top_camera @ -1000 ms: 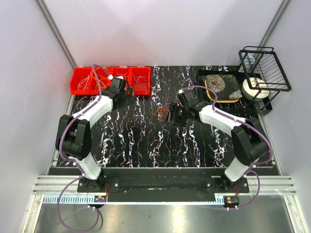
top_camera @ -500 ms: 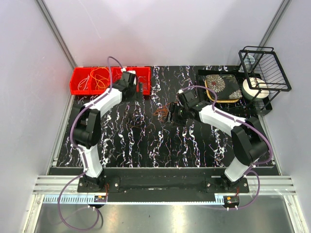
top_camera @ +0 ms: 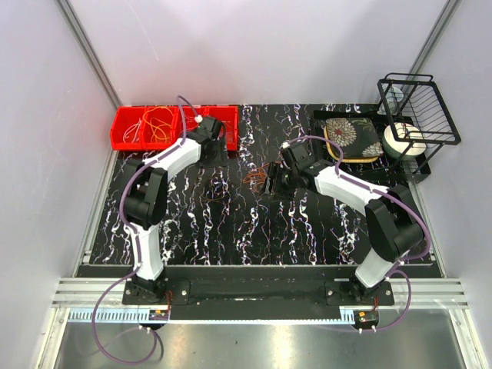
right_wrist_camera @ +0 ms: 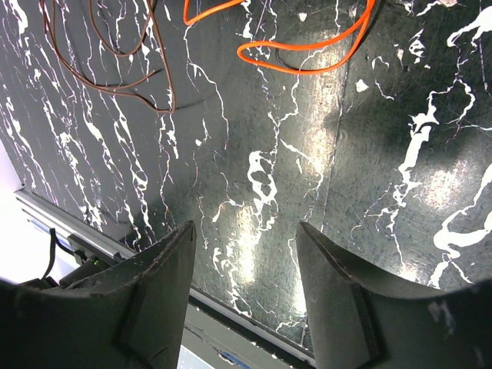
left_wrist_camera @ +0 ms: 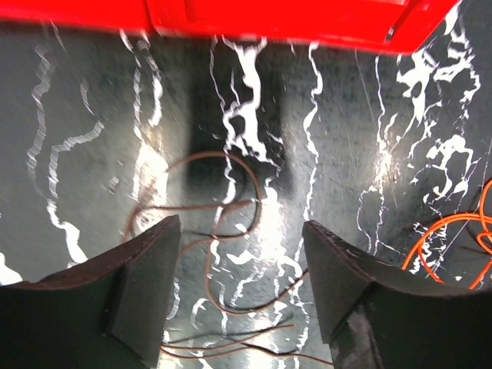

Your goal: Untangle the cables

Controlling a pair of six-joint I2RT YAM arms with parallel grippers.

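Observation:
A thin brown cable (left_wrist_camera: pixel 224 201) lies in loose loops on the black marbled table, straight under my left gripper (left_wrist_camera: pixel 242 231). That gripper is open and hangs above the cable with nothing between its fingers. An orange cable (left_wrist_camera: pixel 453 231) shows at the right edge of the left wrist view. From above, the left gripper (top_camera: pixel 218 146) sits just in front of the red bins. A small tangle of cables (top_camera: pixel 254 178) lies mid-table, beside my right gripper (top_camera: pixel 270 181). The right gripper (right_wrist_camera: pixel 246 238) is open over bare table, with orange (right_wrist_camera: pixel 307 48) and brown (right_wrist_camera: pixel 100 71) cables beyond it.
Red bins (top_camera: pixel 123 141) stand at the back left, holding yellow-orange cables (top_camera: pixel 158 121) and pale ones (top_camera: pixel 132 131). A patterned pad (top_camera: pixel 351 137), a white roll (top_camera: pixel 403 141) and a black wire rack (top_camera: pixel 419 108) fill the back right. The table's metal front edge (right_wrist_camera: pixel 69 223) is near.
My left arm moved a little right and down in front of the red bins, and its jaws narrowed somewhat. The right arm stayed still.

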